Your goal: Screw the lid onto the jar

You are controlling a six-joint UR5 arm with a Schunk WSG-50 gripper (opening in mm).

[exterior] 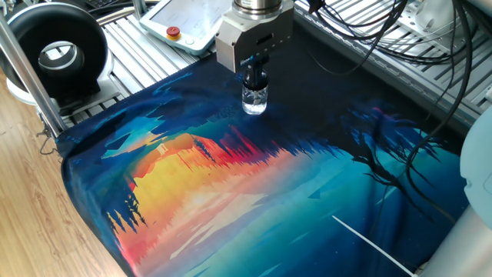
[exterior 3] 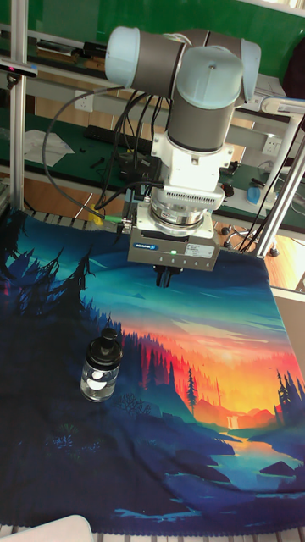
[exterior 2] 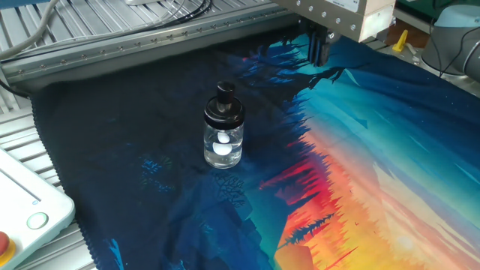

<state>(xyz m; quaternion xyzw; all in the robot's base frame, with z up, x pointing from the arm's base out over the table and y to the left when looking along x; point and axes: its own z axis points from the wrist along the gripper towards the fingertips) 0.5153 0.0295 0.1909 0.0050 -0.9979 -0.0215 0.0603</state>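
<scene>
The jar [exterior 2: 223, 144], a small clear glass bottle with white bits inside, stands upright on the dark part of the printed cloth [exterior 2: 360, 150]. The black lid [exterior 2: 224, 105] sits on its neck. The jar [exterior 3: 100, 378] and lid [exterior 3: 108, 345] also show in the tall fixed view, with my gripper [exterior 3: 163, 275] hanging above the cloth, up and to the right of them and well apart. Its fingers look closed together with nothing between them. In one fixed view the gripper [exterior: 254, 61] lines up in front of the lid [exterior: 256, 79] on the jar [exterior: 254, 100].
A white teach pendant [exterior: 184, 23] with a red button lies on the slatted aluminium bench past the cloth. A large black ring-shaped device [exterior: 58, 54] stands at the far left. Black cables [exterior: 400, 38] hang over the bench at the right.
</scene>
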